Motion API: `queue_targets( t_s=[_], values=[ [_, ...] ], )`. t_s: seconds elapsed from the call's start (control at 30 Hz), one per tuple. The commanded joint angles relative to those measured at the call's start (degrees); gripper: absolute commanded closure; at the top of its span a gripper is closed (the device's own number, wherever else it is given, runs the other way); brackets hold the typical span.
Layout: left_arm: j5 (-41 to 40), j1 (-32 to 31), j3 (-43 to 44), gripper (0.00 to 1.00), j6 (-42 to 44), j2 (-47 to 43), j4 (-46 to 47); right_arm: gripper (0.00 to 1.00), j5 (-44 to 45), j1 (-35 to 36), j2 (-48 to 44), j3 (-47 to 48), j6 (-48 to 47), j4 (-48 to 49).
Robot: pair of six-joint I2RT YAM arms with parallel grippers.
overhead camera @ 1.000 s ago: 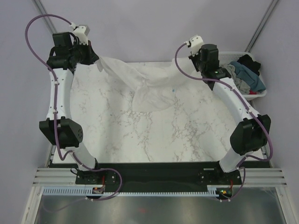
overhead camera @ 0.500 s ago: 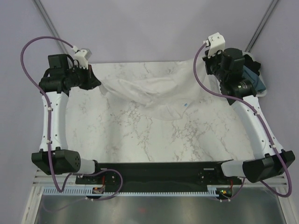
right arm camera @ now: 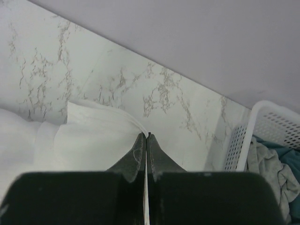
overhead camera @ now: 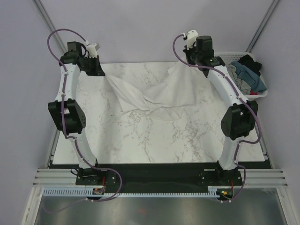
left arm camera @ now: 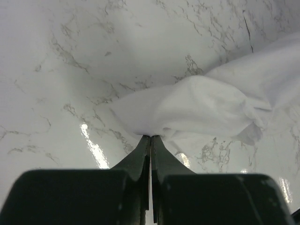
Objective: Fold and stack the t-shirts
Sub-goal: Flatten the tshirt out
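A large white t-shirt (overhead camera: 159,96) lies rumpled across the back middle of the marble table, stretched between my two grippers. My left gripper (overhead camera: 102,74) is shut on its left corner; the left wrist view shows the jaws (left arm camera: 151,137) pinched on bunched white fabric (left arm camera: 206,108) well above the tabletop. My right gripper (overhead camera: 184,64) is shut on its right corner; the right wrist view shows the jaws (right arm camera: 146,135) closed on a thin folded edge of the white shirt (right arm camera: 89,145). Grey (overhead camera: 243,85), teal-blue (overhead camera: 255,80) and black (overhead camera: 249,62) shirts lie in the basket.
A white plastic lattice basket (overhead camera: 260,95) stands at the back right corner, beside the right arm; its rim also shows in the right wrist view (right arm camera: 262,117). Grey walls rise close behind the table's back edge. The marble table (overhead camera: 150,140) stretches toward the arm bases.
Both arms have swung inward from a wide spread. The right gripper moved left away from the basket, the left moved down. The white shirt has slackened and settled lower on the table.
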Motion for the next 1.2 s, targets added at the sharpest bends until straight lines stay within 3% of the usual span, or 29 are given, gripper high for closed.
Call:
queue_targets(
  t_s=[0.0, 0.13, 0.27, 0.33, 0.4, 0.47, 0.57, 0.6, 0.63, 0.83, 0.97, 1.17],
  values=[
    [0.0, -0.3, 6.1, 0.98, 1.9, -3.9, 1.2, 1.0, 0.1, -0.3, 0.2, 9.1, -1.3, 2.0],
    [4.5, -0.4, -6.5, 0.98, 3.7, -12.7, -1.6, 1.0, -1.6, -0.5, -5.6, 1.8, -1.7, 1.7],
    [8.6, -0.7, -19.4, 0.97, 4.0, -21.2, -9.9, 1.0, -5.6, -0.4, -15.6, -12.8, 2.5, -1.1],
    [11.2, -0.9, -23.4, 0.72, 5.3, -20.6, -18.2, 1.0, -7.0, 0.2, -18.9, -17.6, 4.3, -1.6],
    [12.8, -0.9, -23.5, 0.59, 5.9, -17.5, -23.3, 1.0, -8.8, 0.4, -20.0, -23.1, 6.6, -1.7],
    [12.6, -0.7, -21.7, 0.55, 5.7, -15.8, -25.6, 1.0, -8.9, 0.9, -20.1, -24.6, 7.4, -1.4],
    [7.0, -0.4, -16.6, 0.5, 3.9, -12.7, -20.4, 1.0, -8.8, 0.9, -17.9, -22.1, 7.8, -1.1],
    [3.3, -0.4, -13.5, 0.2, 3.5, -9.9, -19.9, 1.0, -8.5, 0.9, -17.2, -21.2, 7.3, -1.3],
    [1.7, -0.3, -12.3, 0.11, 2.9, -7.9, -19.8, 1.0, -8.2, 0.9, -15.9, -20.4, 6.9, -1.2],
    [-0.4, -0.3, -13.0, 0.14, 0.5, 0.2, -18.0, 1.0, -8.5, 0.9, -12.9, -17.2, 6.2, -1.7],
    [-1.4, 0.8, -12.4, 0.3, 0.5, 3.9, -17.5, 1.0, -8.3, 0.9, -12.3, -17.8, 6.5, -1.8],
    [-4.4, 2.9, -10.4, 0.37, 1.6, 8.6, -18.0, 1.0, -8.0, 0.9, -11.5, -17.3, 6.4, -1.8]
  ],
)
